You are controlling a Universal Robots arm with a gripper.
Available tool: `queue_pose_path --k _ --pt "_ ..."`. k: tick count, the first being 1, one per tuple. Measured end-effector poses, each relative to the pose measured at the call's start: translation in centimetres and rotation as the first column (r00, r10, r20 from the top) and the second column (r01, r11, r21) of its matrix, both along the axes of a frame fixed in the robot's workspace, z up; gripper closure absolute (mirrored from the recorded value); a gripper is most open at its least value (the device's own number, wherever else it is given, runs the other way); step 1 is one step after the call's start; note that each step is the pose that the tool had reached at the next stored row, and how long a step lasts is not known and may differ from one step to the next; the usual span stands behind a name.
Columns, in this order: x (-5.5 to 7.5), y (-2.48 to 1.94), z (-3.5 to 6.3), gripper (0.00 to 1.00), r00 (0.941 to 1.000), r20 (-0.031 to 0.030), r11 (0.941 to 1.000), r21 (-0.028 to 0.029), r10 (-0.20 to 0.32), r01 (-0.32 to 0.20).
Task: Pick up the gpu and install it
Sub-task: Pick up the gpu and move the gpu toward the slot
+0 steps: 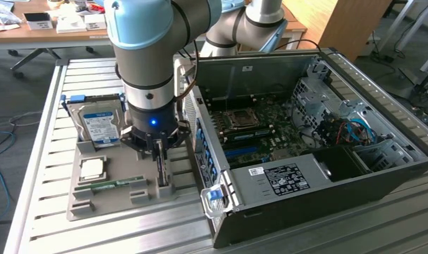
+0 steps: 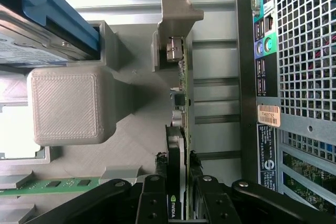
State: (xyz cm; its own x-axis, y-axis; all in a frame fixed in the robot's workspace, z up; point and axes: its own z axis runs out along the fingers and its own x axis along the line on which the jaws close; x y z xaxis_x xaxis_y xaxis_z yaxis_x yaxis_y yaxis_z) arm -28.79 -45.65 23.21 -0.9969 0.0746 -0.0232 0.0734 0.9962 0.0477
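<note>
The gpu (image 1: 163, 172) stands on edge in a slot of the grey printed holder (image 1: 104, 203), beside the open computer case (image 1: 306, 137). My gripper (image 1: 158, 154) has come straight down onto it. In the wrist view the card (image 2: 181, 103) shows as a thin green edge with silver connectors, running away from the gripper (image 2: 179, 198). One black finger (image 2: 156, 195) lies against each face of the card, so the gripper is shut on it. The card still sits in its holder slot.
The holder also carries a silver hard drive with a blue-white label (image 1: 99, 127), a square processor (image 1: 92, 169) and a narrow green memory stick (image 1: 115, 183). The case's rear panel (image 2: 302, 51) stands close beside the card. A slatted metal table (image 1: 44, 159) lies underneath.
</note>
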Motion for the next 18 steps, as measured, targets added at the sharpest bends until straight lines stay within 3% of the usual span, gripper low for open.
queue_pose_path --k 18 --pt "0.00 0.00 0.24 0.73 1.0000 0.0001 1.0000 0.0000 0.000 0.000"
